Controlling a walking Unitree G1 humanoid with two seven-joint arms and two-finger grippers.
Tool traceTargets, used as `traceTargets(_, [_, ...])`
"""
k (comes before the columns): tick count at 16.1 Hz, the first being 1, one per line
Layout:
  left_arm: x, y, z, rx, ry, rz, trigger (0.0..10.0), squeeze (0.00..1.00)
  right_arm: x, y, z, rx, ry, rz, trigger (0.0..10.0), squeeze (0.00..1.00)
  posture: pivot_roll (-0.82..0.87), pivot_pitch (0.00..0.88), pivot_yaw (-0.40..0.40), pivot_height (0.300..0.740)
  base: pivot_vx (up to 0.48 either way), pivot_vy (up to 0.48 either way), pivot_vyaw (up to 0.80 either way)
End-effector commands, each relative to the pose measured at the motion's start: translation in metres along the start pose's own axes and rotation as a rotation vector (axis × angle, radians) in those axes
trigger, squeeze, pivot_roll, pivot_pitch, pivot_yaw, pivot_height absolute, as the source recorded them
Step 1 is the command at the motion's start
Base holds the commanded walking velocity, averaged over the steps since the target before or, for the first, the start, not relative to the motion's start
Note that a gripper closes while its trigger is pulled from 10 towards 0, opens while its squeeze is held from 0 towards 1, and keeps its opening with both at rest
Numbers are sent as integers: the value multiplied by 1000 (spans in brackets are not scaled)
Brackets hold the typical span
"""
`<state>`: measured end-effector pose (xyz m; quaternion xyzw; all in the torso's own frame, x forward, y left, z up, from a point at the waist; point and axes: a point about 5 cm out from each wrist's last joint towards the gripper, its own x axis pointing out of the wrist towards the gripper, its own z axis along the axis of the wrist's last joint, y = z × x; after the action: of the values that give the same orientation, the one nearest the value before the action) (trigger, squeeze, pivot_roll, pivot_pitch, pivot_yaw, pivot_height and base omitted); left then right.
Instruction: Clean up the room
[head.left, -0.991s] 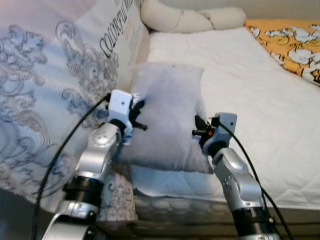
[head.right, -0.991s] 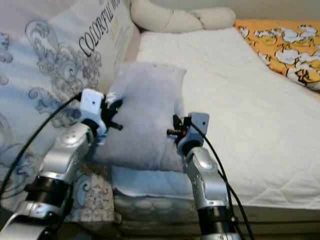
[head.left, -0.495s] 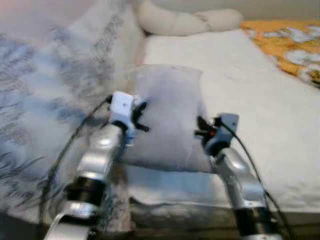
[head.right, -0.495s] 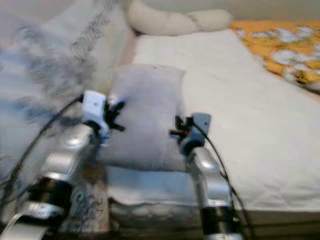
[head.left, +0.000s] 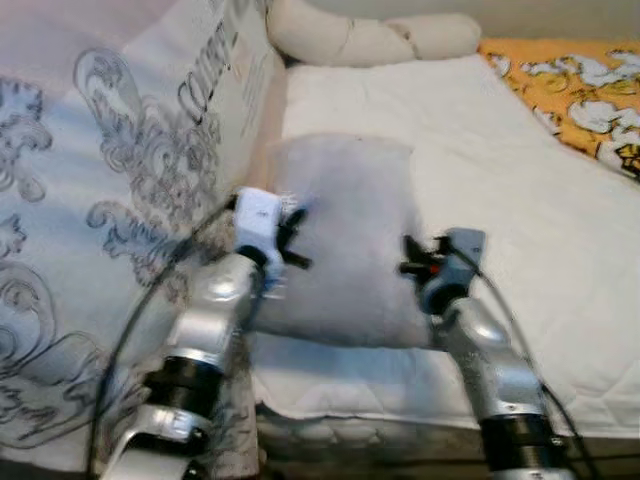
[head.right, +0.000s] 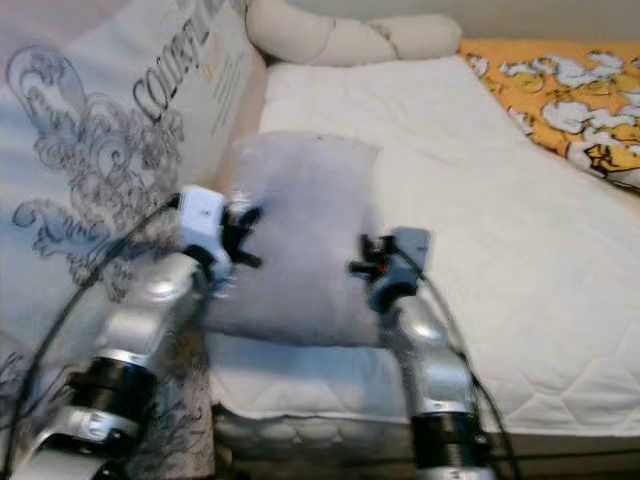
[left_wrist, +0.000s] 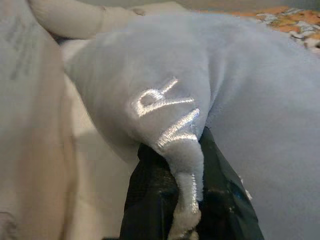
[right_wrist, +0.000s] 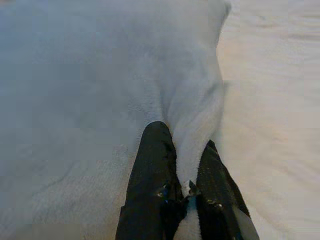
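Left end effector (left_wrist: 185, 210): fingers pressed together on a fold at the left edge of the grey pillow (head.left: 350, 240); the pinched fabric carries silver embroidered letters.
Right end effector (right_wrist: 187, 190): fingers nearly closed, pinching a ridge of the same pillow's right edge.
Grey pillow: lies on the white quilted mattress (head.left: 520, 230) near its front edge, between the two end effectors, with its left side beside the patterned duvet (head.left: 110, 220).
Patterned duvet: bunched at the robot's left, pale with grey scrollwork and printed lettering that is partly folded away and only partly readable.
Cream bolster (head.left: 370, 38): at the far end of the bed, touching the duvet's top.
Orange blanket (head.right: 570, 90): far right corner, cut off by the edge.
Hard to make out: the embroidered letters are cut short by the fold; the pillow's underside and near corners are hidden behind the arms.
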<state>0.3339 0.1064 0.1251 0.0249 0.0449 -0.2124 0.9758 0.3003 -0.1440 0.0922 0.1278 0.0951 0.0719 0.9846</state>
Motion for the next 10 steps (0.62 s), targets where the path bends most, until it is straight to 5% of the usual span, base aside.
traceTargets(1, [-3, 13, 8, 36, -38, 57, 10000, 0, 1, 0, 4, -4, -8, -13, 10000, 0, -60, 0, 9, 740, 0, 0, 0])
traceTargets(2, [-3, 13, 8, 40, -37, 60, 10000, 0, 1, -4, 2, -11, 1, -34, 10000, 0, -62, 0, 8, 740, 0, 0, 0])
traceTargets(3, [-2, 13, 7, 43, -36, 64, 10000, 0, 0, -7, 0, 19, 11, -25, 10000, 910, -62, 0, 7, 740, 0, 0, 0])
traceTargets(4, [-1, 13, 6, 45, -34, 68, 10000, 0, -1, -10, -2, 11, 18, -35, 10000, 1000, -64, 0, 6, 740, 0, 0, 0])
traceTargets(8, [3, 19, 0, 77, -6, 135, 10000, 0, -9, -25, -8, 78, 65, -56, 10000, 1000, -65, 0, 2, 740, 0, 0, 0])
traceTargets(10, [6, 28, -10, 125, 44, 196, 10000, 0, -14, -36, -8, -63, 95, -46, 10000, 1000, -74, 0, 8, 740, 0, 0, 0])
